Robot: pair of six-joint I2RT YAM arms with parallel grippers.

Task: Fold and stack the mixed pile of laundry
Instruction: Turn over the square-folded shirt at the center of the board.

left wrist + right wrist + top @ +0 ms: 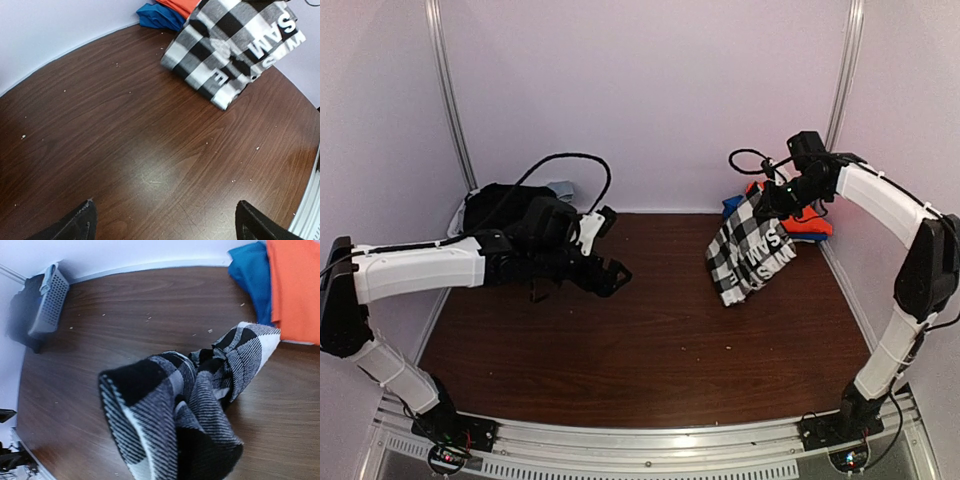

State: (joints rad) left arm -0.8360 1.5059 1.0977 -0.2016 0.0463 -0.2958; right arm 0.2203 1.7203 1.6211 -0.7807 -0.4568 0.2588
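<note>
At the right claw: pressed together, pinching a bunched upper edge of the checked garment. Own fingers hidden under the cloth in the wrist view. Below the pinch, hanging in loose gathers, with the lower end seemingly resting on the counter toward the far right. Looks loose and unfolded, white lettering on the outer face. Just behind it, in the far right corner: the orange garment, flat and folded, overlapping the blue garment. Touching the checked piece or merely beside it: cannot tell.

At the left claw: spread wide, nothing between the fingertips, hovering over bare wood on the left half of the counter, well apart from the stack. Beyond it, in the far left corner: the black garment, heaped and unfolded in the basket.

On progress: probably past the middle. Done, by the look of things: orange and blue folded and laid together. In hand: holding the checked piece beside that stack. Left to do: folding it and setting it down square, then fetching, folding and stacking the black one, plus anything hidden in or behind the basket.
</note>
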